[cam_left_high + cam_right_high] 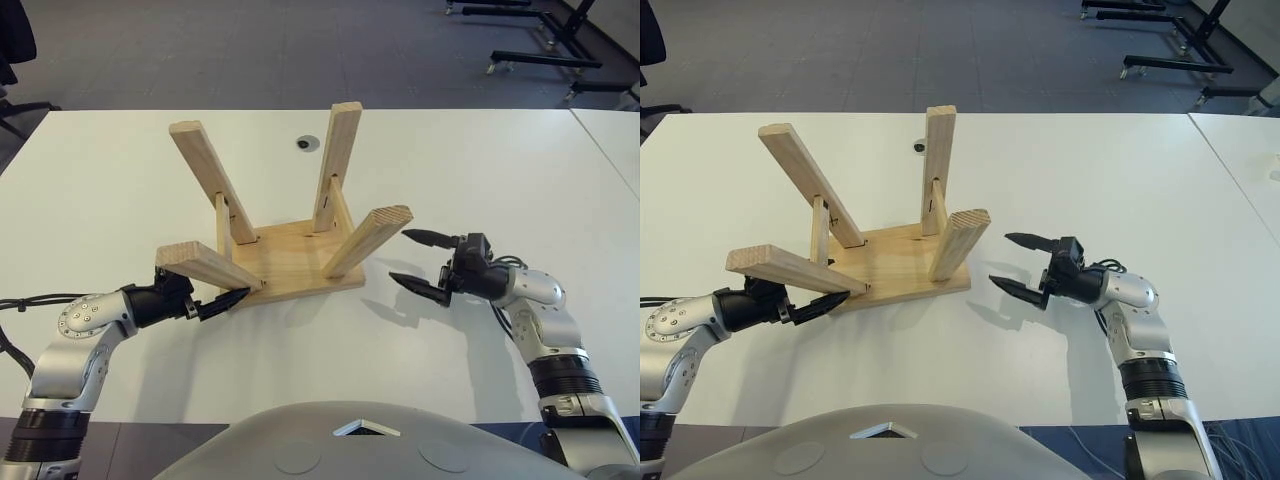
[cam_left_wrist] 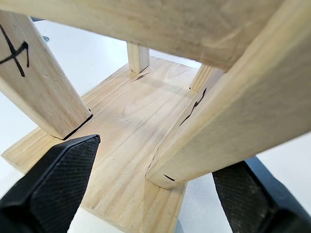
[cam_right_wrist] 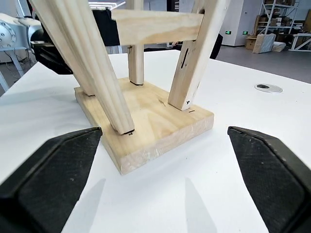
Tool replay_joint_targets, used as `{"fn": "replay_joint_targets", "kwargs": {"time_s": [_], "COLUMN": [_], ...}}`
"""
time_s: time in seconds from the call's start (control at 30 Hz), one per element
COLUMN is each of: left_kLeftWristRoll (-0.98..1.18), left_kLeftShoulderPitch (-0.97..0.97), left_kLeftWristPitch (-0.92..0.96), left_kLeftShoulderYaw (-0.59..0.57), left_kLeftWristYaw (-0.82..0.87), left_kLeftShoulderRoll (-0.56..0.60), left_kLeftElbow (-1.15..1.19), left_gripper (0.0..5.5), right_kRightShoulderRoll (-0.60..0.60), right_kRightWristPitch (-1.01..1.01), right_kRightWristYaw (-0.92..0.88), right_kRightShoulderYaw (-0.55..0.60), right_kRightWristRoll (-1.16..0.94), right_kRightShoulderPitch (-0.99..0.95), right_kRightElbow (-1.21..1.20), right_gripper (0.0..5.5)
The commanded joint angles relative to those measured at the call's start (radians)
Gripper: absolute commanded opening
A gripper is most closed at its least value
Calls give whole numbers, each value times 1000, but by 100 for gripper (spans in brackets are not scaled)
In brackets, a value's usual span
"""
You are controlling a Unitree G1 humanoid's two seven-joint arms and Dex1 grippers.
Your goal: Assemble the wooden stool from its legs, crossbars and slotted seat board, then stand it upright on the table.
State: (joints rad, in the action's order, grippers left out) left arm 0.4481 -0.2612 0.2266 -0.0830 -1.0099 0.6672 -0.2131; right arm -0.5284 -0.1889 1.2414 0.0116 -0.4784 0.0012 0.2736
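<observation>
Before you, the seat board (image 1: 290, 265) lies flat on the table (image 1: 480, 170) with its four legs (image 1: 338, 160) pointing up, your left gripper (image 1: 236, 298) straddling the near left leg (image 1: 205, 267) at the board's corner, your right gripper (image 1: 400, 257) to the right, apart from the board, and a grommet (image 1: 308, 143) behind.

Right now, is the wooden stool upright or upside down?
Upside down: its seat board lies flat on the table and its four legs stick up.

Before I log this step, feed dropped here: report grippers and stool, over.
Left gripper open, straddling near-left leg base. Right gripper open, clear of stool. Stool inverted, seat board on table. Nothing blocking.
</observation>
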Motion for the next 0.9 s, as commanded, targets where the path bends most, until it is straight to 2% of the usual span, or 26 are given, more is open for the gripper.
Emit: {"fn": "replay_joint_targets", "kwargs": {"time_s": [0.03, 0.13, 0.27, 0.47, 0.73, 0.9], "left_kLeftWristRoll": [-11, -13, -17, -22, -25, -26], "left_kLeftShoulderPitch": [8, 15, 26, 37, 47, 36], "left_kLeftWristPitch": [-8, -3, 2, 6, 2, -1], "left_kLeftShoulderYaw": [-3, 5, 17, 33, 36, 30], "left_kLeftWristYaw": [10, 13, 14, 20, 22, 21], "left_kLeftShoulderRoll": [-1, -5, -9, -14, -12, -9], "left_kLeftElbow": [3, 2, -1, -2, 6, 5], "left_gripper": [391, 391, 391, 391, 391, 391], "right_kRightShoulderRoll": [15, 16, 22, 67, 26, 14], "right_kRightWristPitch": [-100, -46, 261, 561, 598, 561], "right_kRightWristYaw": [1, 27, -104, -280, -302, -314], "right_kRightShoulderYaw": [-62, -82, -137, -261, -235, -138], "right_kRightWristRoll": [126, 106, 51, 54, 50, 10], "right_kRightShoulderPitch": [9, -47, -145, -197, -154, -123], "right_kRightElbow": [53, 4, -359, -647, -638, -650], "right_gripper": [477, 477, 477, 477, 477, 477]}}
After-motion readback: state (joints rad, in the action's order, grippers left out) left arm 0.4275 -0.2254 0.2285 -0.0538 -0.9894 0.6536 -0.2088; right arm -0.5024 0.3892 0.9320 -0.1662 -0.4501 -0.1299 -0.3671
